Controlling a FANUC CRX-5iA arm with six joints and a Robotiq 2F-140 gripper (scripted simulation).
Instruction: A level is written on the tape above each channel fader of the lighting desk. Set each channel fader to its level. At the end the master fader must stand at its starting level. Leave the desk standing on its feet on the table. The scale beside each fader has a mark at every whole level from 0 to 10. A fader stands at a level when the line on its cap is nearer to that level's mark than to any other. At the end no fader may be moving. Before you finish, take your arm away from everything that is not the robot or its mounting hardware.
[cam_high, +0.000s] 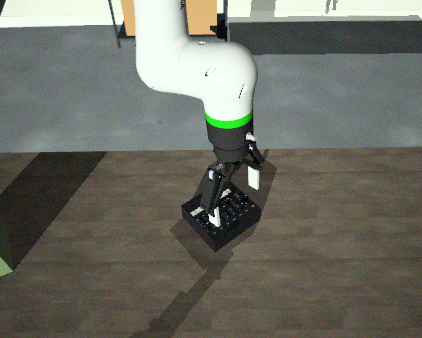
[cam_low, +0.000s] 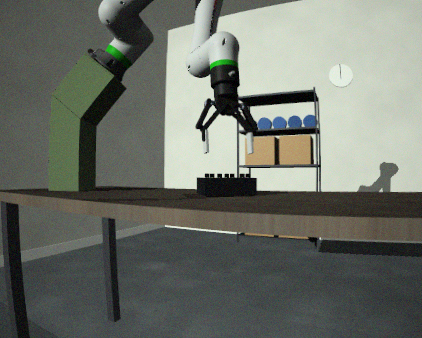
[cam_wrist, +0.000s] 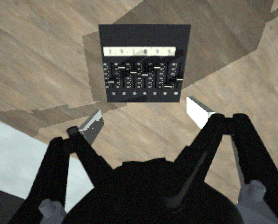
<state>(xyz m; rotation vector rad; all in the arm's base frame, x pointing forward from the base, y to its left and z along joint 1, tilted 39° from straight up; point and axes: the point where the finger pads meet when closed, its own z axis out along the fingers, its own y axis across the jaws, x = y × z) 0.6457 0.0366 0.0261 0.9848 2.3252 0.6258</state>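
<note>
Lighting desk (cam_wrist: 144, 62) sits flat on worktop (cam_high: 325, 250) below the wide-apart, empty claw (cam_wrist: 147, 116); likely light and slide-prone, so nudge each small stiff fader cap (cam_wrist: 178, 77) with one fingertip, not gripping the body.

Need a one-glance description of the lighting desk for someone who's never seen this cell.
Start at the long dark wooden table in front of the pale wall. Directly under the white arm's open black claw sits a small black box-shaped lighting desk, not touched by the claw. Its top carries a white tape strip above a row of faders.
</note>
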